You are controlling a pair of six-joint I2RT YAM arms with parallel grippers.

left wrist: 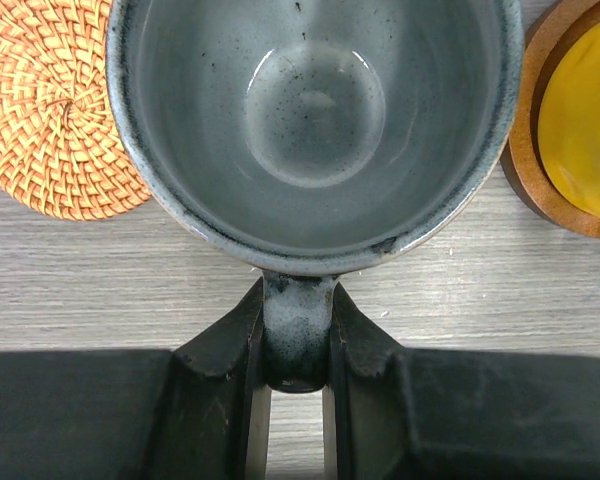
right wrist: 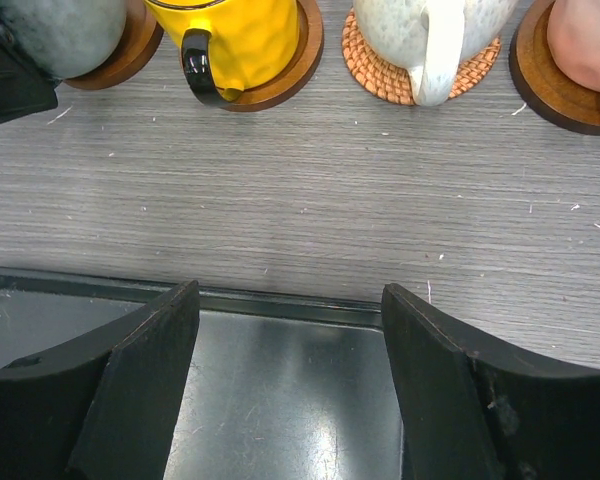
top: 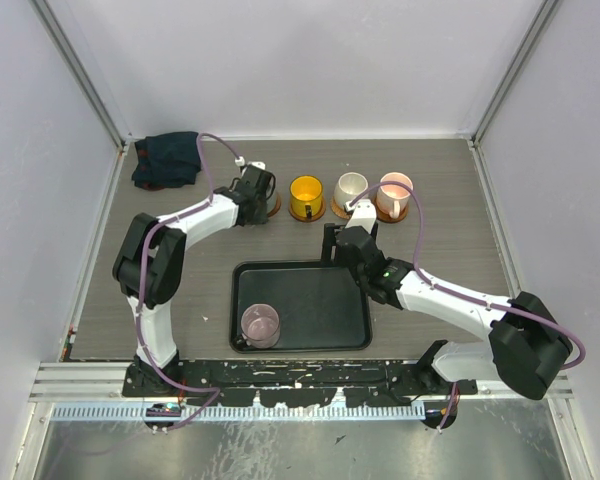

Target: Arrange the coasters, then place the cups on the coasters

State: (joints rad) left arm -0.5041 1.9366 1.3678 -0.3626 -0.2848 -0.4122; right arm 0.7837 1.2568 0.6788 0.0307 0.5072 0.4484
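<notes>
At the far side of the table (top: pixel 450 250), the left claw (left wrist: pixel 298 320) was nearly closed, its two fingers clamped on the handle of the grey-green cup (left wrist: pixel 315 110). That cup stood upright at the left end of a row of four, over a wooden coaster (right wrist: pixel 135 45). We could not tell whether it rested on the disc or hung just above it. A bare woven coaster (left wrist: pixel 50 110) lay just beside it, on the side away from the yellow cup (top: pixel 306 193).

The yellow cup sat next in line on its own wooden disc (right wrist: pixel 290 70), its dark handle turned toward the arms. The white cup (top: pixel 351 188) followed on a woven mat (right wrist: pixel 380 80), and the pink cup (top: pixel 394 190) closed the row on a dark wooden round (right wrist: pixel 550 95).

The right claw (right wrist: pixel 288 295) hung over the far rim of the black tray (top: pixel 320 300), its fingers spread wide and gripping nothing. We saw it pointed toward the row, well short of the cups.

The mauve cup (top: pixel 260 325) stood upright alone in the near left corner of the tray, off any coaster. A dark blue cloth (top: pixel 167 160) lay bunched in the far left corner of the table, apart from everything else.
</notes>
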